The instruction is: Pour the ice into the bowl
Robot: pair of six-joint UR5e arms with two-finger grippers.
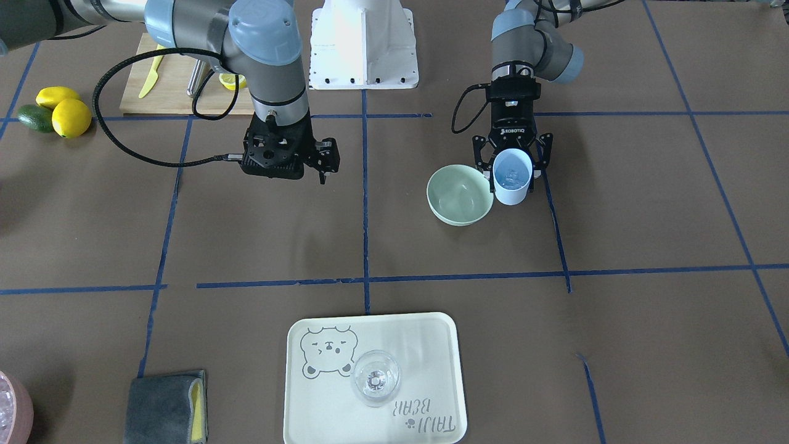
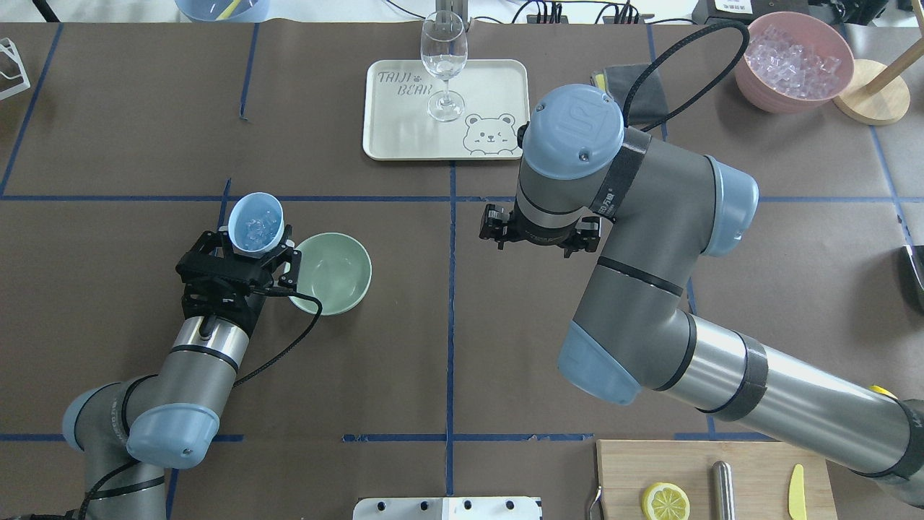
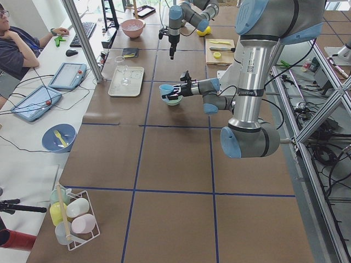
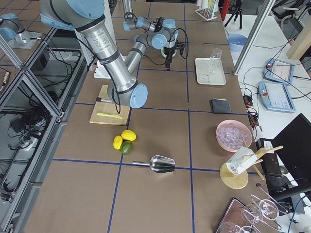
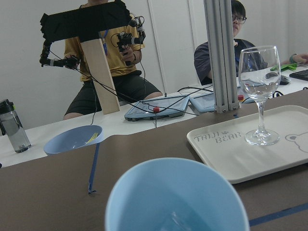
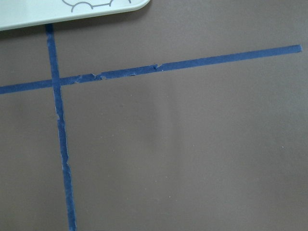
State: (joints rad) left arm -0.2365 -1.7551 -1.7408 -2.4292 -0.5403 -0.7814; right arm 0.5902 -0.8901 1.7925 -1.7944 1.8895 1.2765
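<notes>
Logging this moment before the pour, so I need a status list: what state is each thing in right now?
blue cup: gripped, about upright, beside the bowl
ice: inside the blue cup, none poured
bowl: upright on the table, empty
left gripper: shut on the blue cup
right gripper: open, holding nothing
wine glass: upright on the tray, empty
pink bowl: filled with clear pieces

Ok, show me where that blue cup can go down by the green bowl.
Bare table lies between the bowl and the centre tape line, and left of the blue cup in the overhead view. Crowded right between cup and bowl.
</notes>
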